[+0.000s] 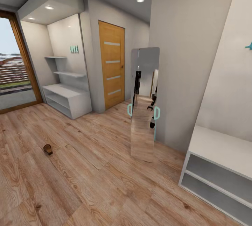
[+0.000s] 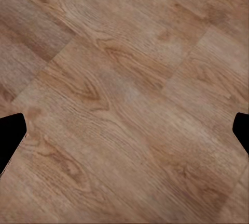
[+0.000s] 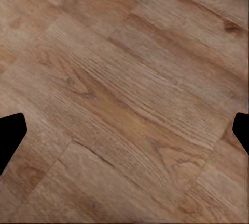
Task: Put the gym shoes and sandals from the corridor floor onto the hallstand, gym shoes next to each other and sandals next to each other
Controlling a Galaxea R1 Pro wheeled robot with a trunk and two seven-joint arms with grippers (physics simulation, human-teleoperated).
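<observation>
Left gripper (image 2: pixel 124 135): pointed down at bare planks, jaws spread wide, dark fingertips (image 2: pixel 10 138) at opposite edges of the wrist view, nothing between.
Right gripper (image 3: pixel 124 135): same downward pose, jaws wide apart, fingertips (image 3: pixel 10 138) at the view's edges, nothing held.

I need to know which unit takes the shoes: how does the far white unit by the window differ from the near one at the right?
The hallstand has two staggered wall shelves and mint letters above it; the near bench has a teal decoration on the wall above it. The hallstand stands in an alcove by the window; the bench sits close at the right edge. Both are pale units with two low open shelves.
</observation>
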